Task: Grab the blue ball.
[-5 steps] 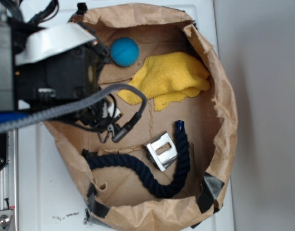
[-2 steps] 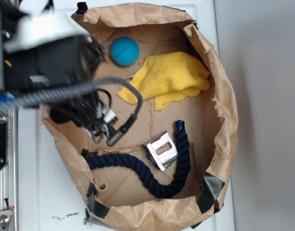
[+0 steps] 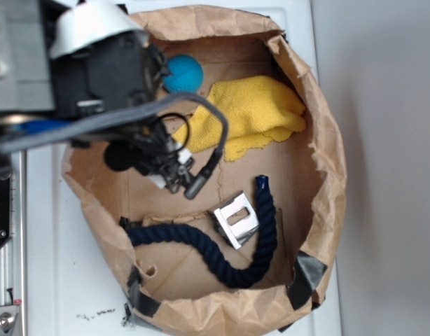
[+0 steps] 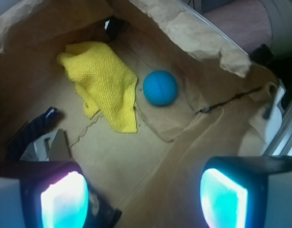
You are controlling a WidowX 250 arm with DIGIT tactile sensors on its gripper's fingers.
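The blue ball [image 3: 185, 73] is a teal sphere lying on the floor of a cut-down brown paper bag [image 3: 330, 161], at its far left corner. My gripper [image 3: 143, 75] hangs just left of the ball, and its black body hides the ball's left edge. In the wrist view the ball [image 4: 160, 88] lies ahead, well beyond the gripper [image 4: 143, 199]. It rests slightly right of centre, against the bag's wall. The two glowing pads [image 4: 64, 202] stand wide apart with only bare brown paper between them, so the gripper is open.
A yellow cloth [image 3: 250, 112] lies crumpled right beside the ball. A metal clip [image 3: 236, 218] and a long dark navy rope [image 3: 222, 255] sit toward the near end. The bag's walls rise all round. A grey cable [image 3: 201, 112] loops off the arm.
The arm has moved right and toward the far end of the bag, closing on the ball. Its body now overlaps the ball's left edge. Nothing in the bag has moved.
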